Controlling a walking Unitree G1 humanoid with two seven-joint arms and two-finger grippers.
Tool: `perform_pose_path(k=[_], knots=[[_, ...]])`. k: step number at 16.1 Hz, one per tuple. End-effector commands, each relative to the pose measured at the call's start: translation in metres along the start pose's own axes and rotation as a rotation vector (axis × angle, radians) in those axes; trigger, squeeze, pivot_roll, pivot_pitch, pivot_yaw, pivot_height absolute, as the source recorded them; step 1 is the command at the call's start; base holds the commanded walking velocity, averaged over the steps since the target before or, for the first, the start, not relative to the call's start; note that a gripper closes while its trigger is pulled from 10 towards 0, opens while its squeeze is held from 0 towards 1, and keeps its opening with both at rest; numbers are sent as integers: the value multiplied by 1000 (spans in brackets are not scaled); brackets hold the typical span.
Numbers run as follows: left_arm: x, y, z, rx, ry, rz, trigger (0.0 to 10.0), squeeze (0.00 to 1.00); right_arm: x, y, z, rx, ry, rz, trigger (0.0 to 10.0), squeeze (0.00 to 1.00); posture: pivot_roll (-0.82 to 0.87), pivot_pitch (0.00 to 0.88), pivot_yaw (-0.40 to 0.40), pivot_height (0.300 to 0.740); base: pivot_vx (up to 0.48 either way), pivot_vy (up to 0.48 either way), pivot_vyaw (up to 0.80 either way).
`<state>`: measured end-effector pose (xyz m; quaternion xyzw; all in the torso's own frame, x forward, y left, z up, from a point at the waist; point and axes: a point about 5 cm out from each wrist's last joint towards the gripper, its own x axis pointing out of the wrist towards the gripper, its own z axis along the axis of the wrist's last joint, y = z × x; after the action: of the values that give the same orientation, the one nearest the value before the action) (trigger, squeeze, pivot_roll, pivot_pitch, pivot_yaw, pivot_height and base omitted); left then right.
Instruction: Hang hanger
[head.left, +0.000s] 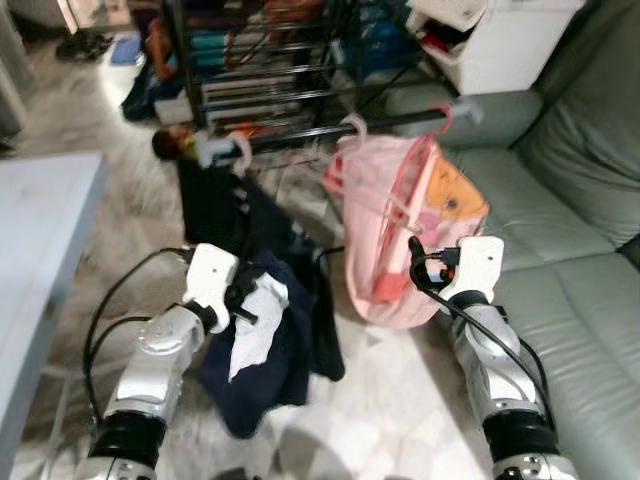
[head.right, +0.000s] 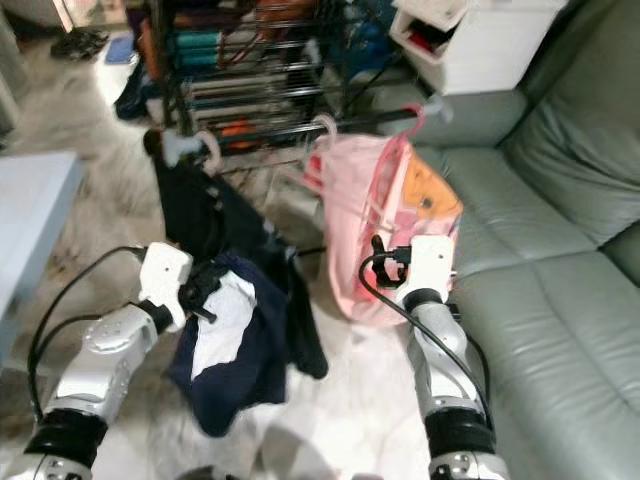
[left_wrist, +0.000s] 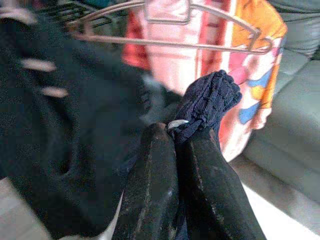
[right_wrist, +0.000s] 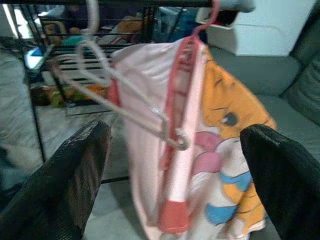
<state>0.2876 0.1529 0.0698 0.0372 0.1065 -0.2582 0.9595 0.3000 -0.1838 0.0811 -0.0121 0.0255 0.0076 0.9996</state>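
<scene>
From the head, two garments hang on the rail (head.left: 330, 128): a dark one left, a pink shirt (head.left: 400, 230) right. Left wrist: left gripper (left_wrist: 182, 145) pinches navy cloth (left_wrist: 210, 100). Right wrist: right gripper (right_wrist: 175, 165) spread wide before one pale bare hanger (right_wrist: 120, 95), tilted against the shirt.

the rail (head.left: 330, 125) is crowded by a pink shirt (head.left: 400, 230) and a dark garment (head.left: 235, 215), with open floor (head.left: 390, 400) below, a sofa (head.left: 560, 210) right and a table (head.left: 40, 230) left.
</scene>
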Motion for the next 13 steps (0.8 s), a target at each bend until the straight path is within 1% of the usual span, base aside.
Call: perform_pose_path(k=[1,3,7,9,11,13], knots=[[3,-1,13,39,-50,-14,10000,0,3,-1,3,-13,-11,-3,10000,0,-30,0,-9,740,480,0,0],[3,-2,12,24,-36,-20,10000,0,5,-3,5,-23,-16,-3,10000,0,-30,0,-9,740,471,0,0],[3,-2,10,16,-24,-23,10000,0,9,-10,7,-45,-17,-7,10000,0,-28,0,-8,740,379,293,0],[3,-2,10,17,-23,-26,10000,0,9,-8,7,-52,-16,2,10000,0,-29,0,-11,740,360,319,0],[3,-3,8,-3,-6,-29,10000,0,9,-5,6,-59,-11,17,10000,0,-29,0,-11,740,339,339,0],[2,-5,6,-8,4,-33,10000,0,8,-6,4,-65,-7,24,10000,0,-29,0,-11,740,0,441,0]])
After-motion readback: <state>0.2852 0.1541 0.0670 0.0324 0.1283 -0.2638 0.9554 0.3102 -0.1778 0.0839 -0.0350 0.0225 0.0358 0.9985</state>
